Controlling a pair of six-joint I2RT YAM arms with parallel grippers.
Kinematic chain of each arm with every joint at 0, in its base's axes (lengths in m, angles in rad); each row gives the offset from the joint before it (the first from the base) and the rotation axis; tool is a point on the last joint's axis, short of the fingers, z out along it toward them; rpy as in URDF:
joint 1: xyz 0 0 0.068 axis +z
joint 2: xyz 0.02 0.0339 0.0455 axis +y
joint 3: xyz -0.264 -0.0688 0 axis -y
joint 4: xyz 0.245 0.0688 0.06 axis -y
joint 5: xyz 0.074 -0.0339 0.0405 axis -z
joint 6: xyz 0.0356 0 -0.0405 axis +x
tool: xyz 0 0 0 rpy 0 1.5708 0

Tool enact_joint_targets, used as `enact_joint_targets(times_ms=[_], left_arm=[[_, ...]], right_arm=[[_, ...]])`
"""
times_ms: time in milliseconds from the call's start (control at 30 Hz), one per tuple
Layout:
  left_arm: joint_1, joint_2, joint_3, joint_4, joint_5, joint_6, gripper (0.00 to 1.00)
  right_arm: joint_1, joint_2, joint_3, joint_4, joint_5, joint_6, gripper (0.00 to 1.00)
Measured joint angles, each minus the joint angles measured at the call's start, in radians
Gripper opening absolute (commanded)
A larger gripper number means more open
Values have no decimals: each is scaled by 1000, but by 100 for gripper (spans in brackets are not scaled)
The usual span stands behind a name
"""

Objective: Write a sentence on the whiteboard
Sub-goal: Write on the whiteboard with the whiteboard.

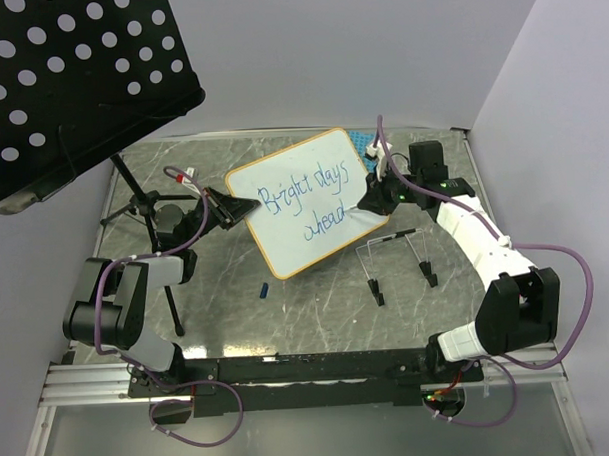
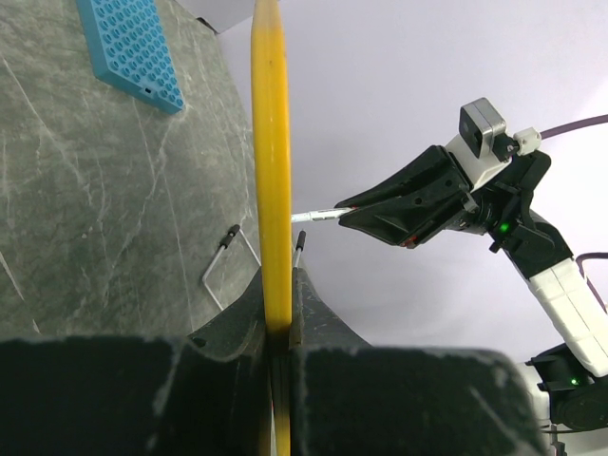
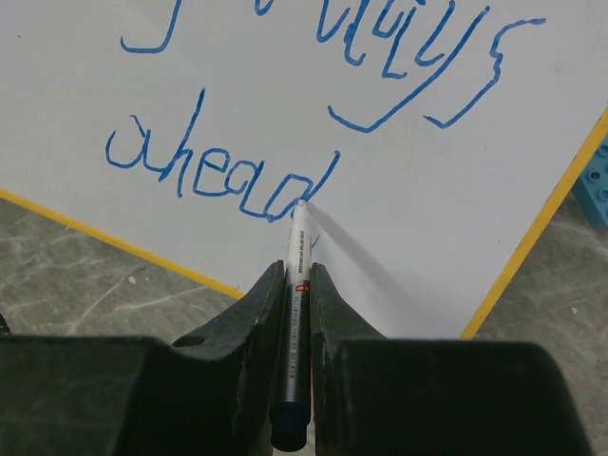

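Blue ink in two lines: the sentence (image 1: 312,206) looks complete, and its last "d" ends right at the tip of the marker (image 3: 300,237). That tip sits just ahead of the right gripper's (image 3: 297,275) jaws, which pinch the barrel. The left gripper (image 2: 278,285) has its jaws pressed on the yellow rim of the whiteboard (image 2: 271,142), which runs edge-on straight out from between them. A sideways pull instead of a straight retreat would drag a stray stroke through the word. Pushing harder could pivot the board in that single-edge grip — or slip it free.
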Motion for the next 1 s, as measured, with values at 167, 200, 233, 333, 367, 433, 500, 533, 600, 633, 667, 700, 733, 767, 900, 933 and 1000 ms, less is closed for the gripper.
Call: enact_joint_targets(times_ms=[167, 200, 233, 333, 367, 433, 500, 533, 600, 633, 667, 700, 733, 767, 900, 933, 1000], left_arm=[[1, 0, 0, 0, 0, 0, 1], [2, 0, 0, 0, 0, 0, 1], [2, 0, 0, 0, 0, 0, 1], [2, 0, 0, -1, 0, 1, 1], [2, 0, 0, -1, 0, 1, 1], [2, 0, 0, -3, 0, 1, 1], [2, 0, 0, -3, 0, 1, 1], [2, 0, 0, -3, 0, 1, 1], [2, 0, 0, -2, 0, 1, 1], [2, 0, 0, -2, 0, 1, 1], [2, 0, 0, -2, 0, 1, 1], [3, 0, 0, -2, 0, 1, 1], [3, 0, 0, -2, 0, 1, 1], [3, 0, 0, -2, 0, 0, 1], [4, 0, 0, 0, 1, 0, 1], [4, 0, 0, 0, 1, 0, 1], [4, 0, 0, 2, 2, 0, 1]], right_arm=[[0, 0, -1, -8, 0, -10, 0], [-1, 0, -2, -11, -1, -12, 0], [-1, -1, -4, -15, -1, -14, 0], [-2, -3, -11, -22, -1, -18, 0], [-1, -4, -13, -23, -1, -19, 0], [-2, -8, -17, -26, 0, -21, 0], [-3, -13, -22, -26, -1, -22, 0], [-5, -16, -23, -29, 0, -22, 0], [-12, -17, -24, -29, -1, -22, 0], [-17, -17, -24, -29, -1, -22, 0], [-21, -17, -24, -29, 0, -22, 0], [-26, -17, -24, -29, 0, -22, 0], [-31, -17, -24, -30, -1, -23, 0], [-35, -17, -24, -31, -1, -23, 0], [-47, -17, -23, -40, -14, -23, 0], [-50, -19, -22, -42, -24, -22, 0], [-53, -26, -22, -47, -48, -21, 0]])
